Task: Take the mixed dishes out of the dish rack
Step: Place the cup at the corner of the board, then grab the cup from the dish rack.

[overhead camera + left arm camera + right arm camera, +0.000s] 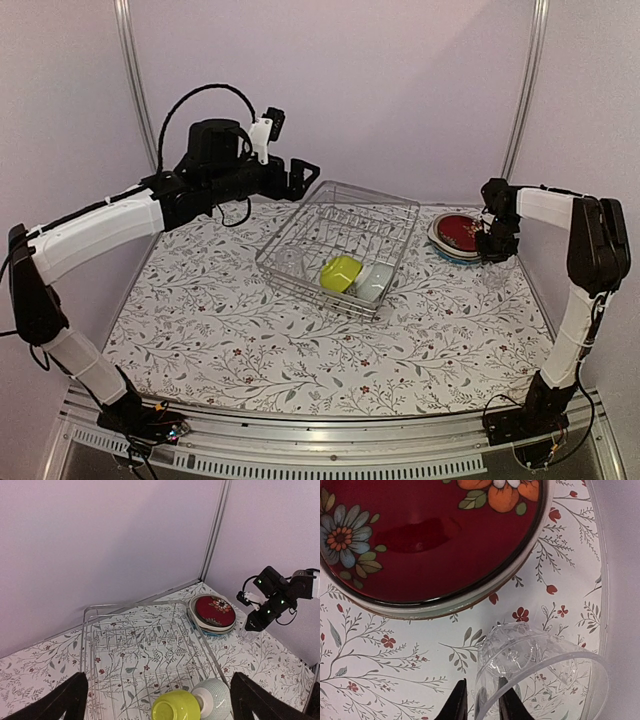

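The silver wire dish rack [367,188] stands mid-table and holds an overturned yellow-green bowl [340,272] and a pale bowl [372,283] at its near end. To its right lies a stack of plates with the dark red flowered plate [458,234] on top. A clear glass [530,655] stands on the cloth beside that stack. My right gripper [481,681] straddles the glass's rim, jaws slightly apart, with a gap between one finger and the wall. My left gripper [159,676] hovers wide open over the rack's far left side, well back from the yellow-green bowl [176,706] and the pale bowl [215,697].
A floral tablecloth [220,330] covers the table. Walls close in behind and to the right, with the plate stack [214,612] near the back right corner. The rack's upright prongs [145,642] stand bare.
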{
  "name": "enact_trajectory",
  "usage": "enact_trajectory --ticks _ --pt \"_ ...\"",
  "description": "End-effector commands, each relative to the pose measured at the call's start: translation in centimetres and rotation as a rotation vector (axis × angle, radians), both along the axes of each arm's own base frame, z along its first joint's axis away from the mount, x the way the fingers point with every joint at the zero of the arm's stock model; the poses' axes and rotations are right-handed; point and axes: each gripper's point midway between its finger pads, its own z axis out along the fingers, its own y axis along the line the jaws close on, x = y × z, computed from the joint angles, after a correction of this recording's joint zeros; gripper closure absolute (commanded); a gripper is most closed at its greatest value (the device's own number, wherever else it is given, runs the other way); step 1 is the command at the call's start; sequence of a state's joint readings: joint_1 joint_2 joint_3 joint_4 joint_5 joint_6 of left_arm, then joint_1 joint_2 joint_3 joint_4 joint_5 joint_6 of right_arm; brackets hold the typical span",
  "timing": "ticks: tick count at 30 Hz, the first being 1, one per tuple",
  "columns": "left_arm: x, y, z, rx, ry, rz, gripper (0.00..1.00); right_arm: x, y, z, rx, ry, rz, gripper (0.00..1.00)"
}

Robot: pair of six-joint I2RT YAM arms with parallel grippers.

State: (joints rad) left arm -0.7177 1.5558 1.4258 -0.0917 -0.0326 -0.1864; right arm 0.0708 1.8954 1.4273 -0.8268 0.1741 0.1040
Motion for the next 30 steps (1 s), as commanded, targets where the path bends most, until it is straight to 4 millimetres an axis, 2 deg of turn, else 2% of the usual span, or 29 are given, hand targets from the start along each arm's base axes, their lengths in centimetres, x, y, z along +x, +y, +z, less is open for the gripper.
enact_trajectory --ticks 1,4,7,13,15,24,30 --pt "0.8 0.1 -1.1 0.022 0.045 0.011 0.0 0.5 0.0 1.0 0.006 -0.022 0.003 0.69" --pt "1.0 0.1 -2.2 0.048 0.073 0.015 0.0 0.6 0.3 2.2 0.027 -0.049 0.005 0.55" --pt "1.2 0.3 -3.6 0.096 0.106 0.03 0.0 0.6 0.7 3.7 0.054 -0.084 0.011 0.38" --pt "1.9 1.1 -7.6 0.247 0.205 0.076 0.0 0.6 2.3 7.4 0.139 -0.179 0.046 0.08" --pt "2.1 1.5 -8.9 0.292 0.24 0.099 0.01 0.7 2.8 8.3 0.163 -0.205 0.059 0.02" --pt "2.7 2.3 -15.3 0.473 0.404 0.14 0.05 0.1 6.6 14.2 0.349 -0.354 0.167 0.01" --pt "2.8 2.2 -18.4 0.529 0.501 0.14 0.08 -0.7 8.2 16.9 0.443 -0.416 0.213 0.01"
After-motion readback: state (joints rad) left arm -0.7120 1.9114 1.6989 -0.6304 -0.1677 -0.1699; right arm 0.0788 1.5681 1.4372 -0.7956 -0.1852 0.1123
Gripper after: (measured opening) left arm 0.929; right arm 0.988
